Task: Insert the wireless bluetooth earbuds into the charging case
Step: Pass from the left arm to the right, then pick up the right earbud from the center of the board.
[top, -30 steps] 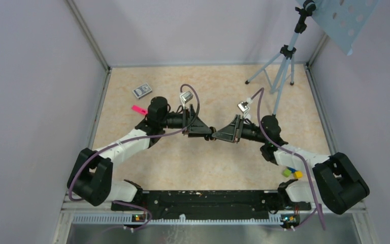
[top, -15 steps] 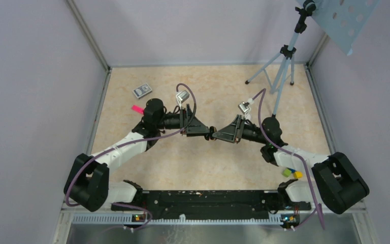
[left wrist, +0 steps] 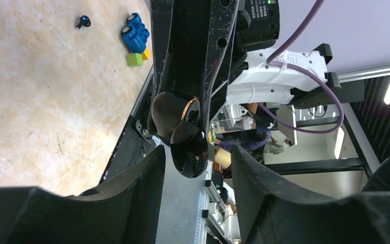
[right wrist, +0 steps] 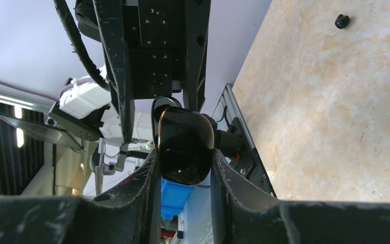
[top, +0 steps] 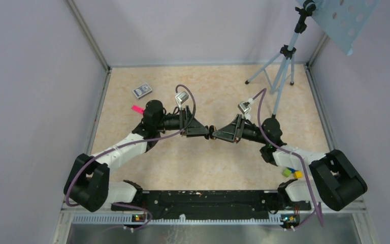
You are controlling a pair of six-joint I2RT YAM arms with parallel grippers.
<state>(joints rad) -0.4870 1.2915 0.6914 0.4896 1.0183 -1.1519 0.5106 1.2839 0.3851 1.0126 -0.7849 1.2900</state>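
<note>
The charging case [right wrist: 184, 142] is glossy black with a gold rim, not white. My right gripper [right wrist: 185, 155] is shut on it and holds it in the air; its lid looks hinged open. In the left wrist view the case [left wrist: 185, 140] hangs just ahead of my open left gripper [left wrist: 197, 152], its tip level with the fingertips and touching neither. In the top view the left gripper [top: 206, 133] and right gripper [top: 217, 134] meet tip to tip above the table's middle. A tiny black earbud [left wrist: 83, 21] lies on the table; one also shows in the right wrist view [right wrist: 342, 21].
A blue toy car [left wrist: 135, 31] and a green block [left wrist: 134, 59] lie by the right arm's base, also seen from above [top: 290, 173]. A pink piece [top: 138, 109] and a grey box [top: 142, 90] lie at the back left. A tripod [top: 280, 71] stands at the back right.
Both grippers, still tip to tip, have hardly moved. The left arm's wrist has shifted a little to the left. The case stays in the right gripper.
</note>
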